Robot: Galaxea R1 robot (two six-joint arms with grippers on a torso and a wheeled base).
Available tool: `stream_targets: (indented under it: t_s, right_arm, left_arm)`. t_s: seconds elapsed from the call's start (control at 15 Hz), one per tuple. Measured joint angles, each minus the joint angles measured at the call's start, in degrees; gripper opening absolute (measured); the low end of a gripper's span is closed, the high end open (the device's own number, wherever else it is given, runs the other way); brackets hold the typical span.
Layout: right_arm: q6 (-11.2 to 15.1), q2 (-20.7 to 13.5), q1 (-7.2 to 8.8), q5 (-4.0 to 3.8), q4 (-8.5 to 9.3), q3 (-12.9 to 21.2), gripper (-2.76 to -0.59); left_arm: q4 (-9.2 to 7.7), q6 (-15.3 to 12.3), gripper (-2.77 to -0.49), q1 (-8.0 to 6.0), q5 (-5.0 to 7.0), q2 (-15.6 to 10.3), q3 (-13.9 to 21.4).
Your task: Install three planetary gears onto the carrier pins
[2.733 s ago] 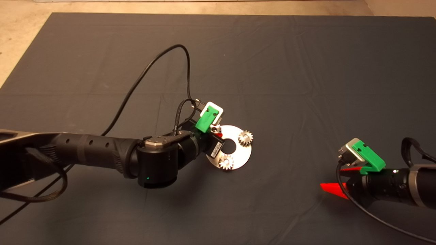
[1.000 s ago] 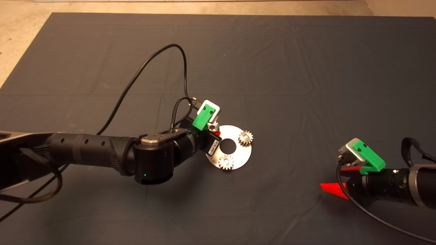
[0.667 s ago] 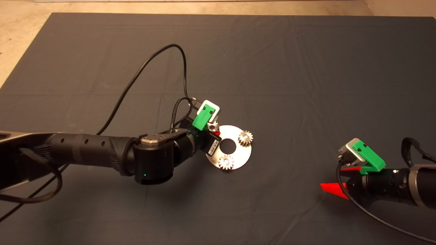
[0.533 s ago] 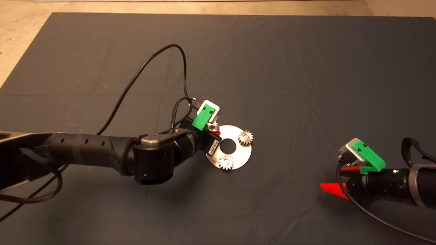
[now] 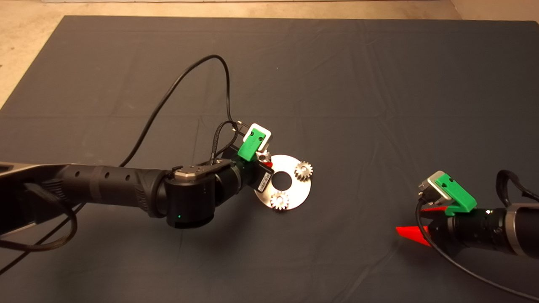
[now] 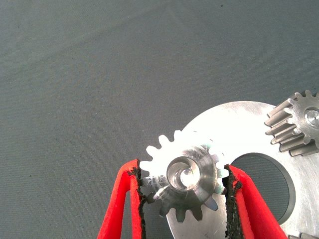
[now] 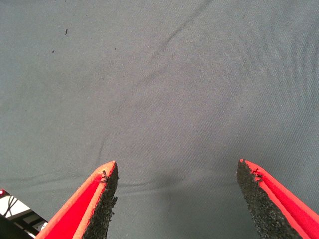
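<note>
While left gripper clamps small toothed silvery gear over flat round silver-white disc, two gears seated; right gripper spread wide, empty, over dark mat.

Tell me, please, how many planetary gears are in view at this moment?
3: one on the disc's far right side, one at its near edge, and one between the left gripper's fingers, over the third pin.

The right pincer hangs spread wide, seemingly well above the bare dark mat.
</note>
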Motion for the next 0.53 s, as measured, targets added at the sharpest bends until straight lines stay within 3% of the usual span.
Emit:
stream_targets:
  t_s: [0.53]
  right_arm:
    - [0.0, 0.0, 0.0, 0.0, 0.0, 0.0, -1.6]
  left_arm:
    - [-0.05, 0.0, -2.58, 0.0, -0.16, 0.0, 0.0]
